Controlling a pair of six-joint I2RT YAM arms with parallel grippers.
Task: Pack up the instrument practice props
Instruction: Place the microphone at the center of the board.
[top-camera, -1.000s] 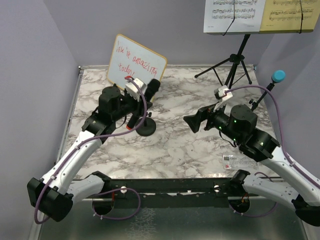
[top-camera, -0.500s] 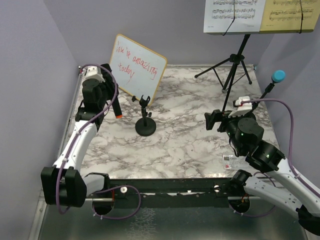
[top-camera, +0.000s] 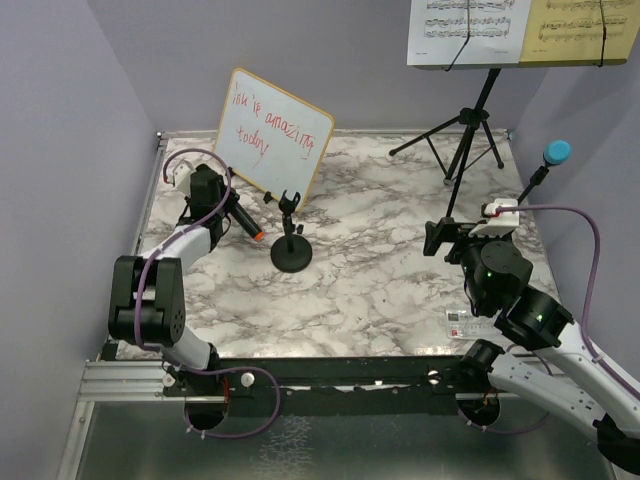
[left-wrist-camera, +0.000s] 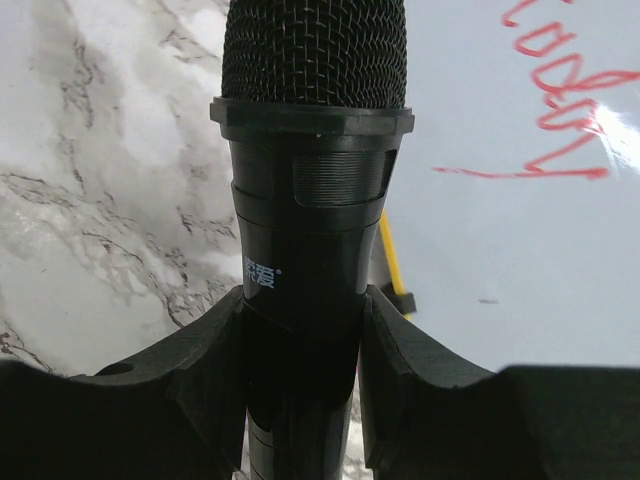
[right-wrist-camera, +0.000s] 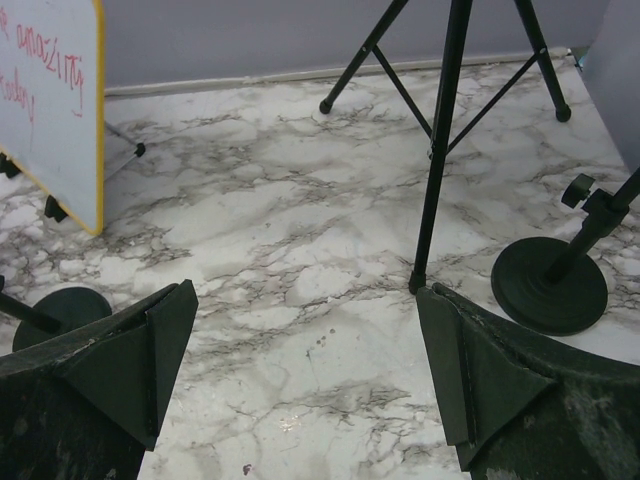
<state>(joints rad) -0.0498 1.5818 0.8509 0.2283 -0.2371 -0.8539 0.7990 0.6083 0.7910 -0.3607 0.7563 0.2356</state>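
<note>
The black microphone (left-wrist-camera: 315, 200) is clamped in the left claw (left-wrist-camera: 300, 350), whose two fingers (left-wrist-camera: 205, 370) press on the barrel from either side, with the mesh head pointing away from the wrist. From above, it is near the left edge of the marble worktop (top-camera: 380, 290), just in front of the whiteboard (top-camera: 272, 135), with an orange-ringed end showing. Just to its right stands an empty mic holder (top-camera: 291, 245) on a round base. The right claw (right-wrist-camera: 305, 360) hovers towards the right edge, its fingers spread wide with nothing between them. Beyond it, by the right edge, the blue microphone (top-camera: 557, 152) sits in the second holder (right-wrist-camera: 548, 285). The music stand (top-camera: 470, 125) rises at the far right corner, carrying white sheet music (top-camera: 468, 30) and yellow sheet music (top-camera: 585, 30). A clear ruler (top-camera: 480, 322) lies near the front edge, on the right
</note>
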